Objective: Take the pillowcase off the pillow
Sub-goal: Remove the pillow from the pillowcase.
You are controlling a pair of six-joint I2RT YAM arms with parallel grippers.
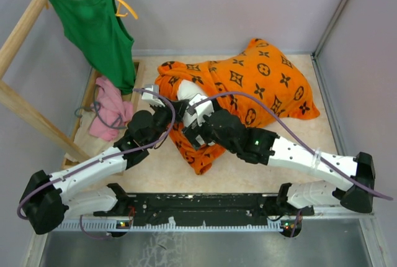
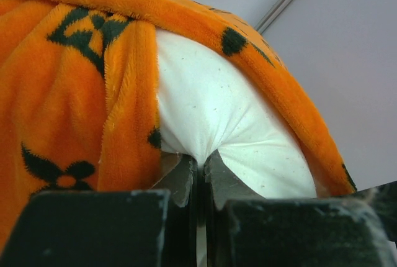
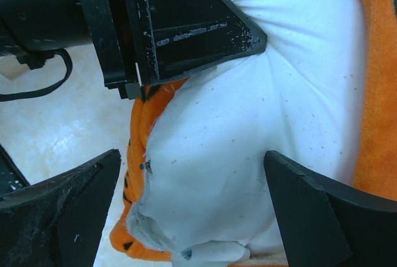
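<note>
The orange pillowcase with black motifs lies across the middle and back right of the table. At its open left end the white pillow bulges out. My left gripper is shut on a pinch of the white pillow fabric, seen at its fingertips, with the pillowcase folded back around it. My right gripper is open, its gap straddling the exposed pillow end without closing on it. The left gripper also shows there, nipping the pillow. An orange pillowcase edge runs beside it.
A green tank top hangs on an orange hanger from a wooden rack at the back left. A pink cloth lies at the rack's foot. Grey walls enclose the table on three sides. Both arms meet at the pillow's left end.
</note>
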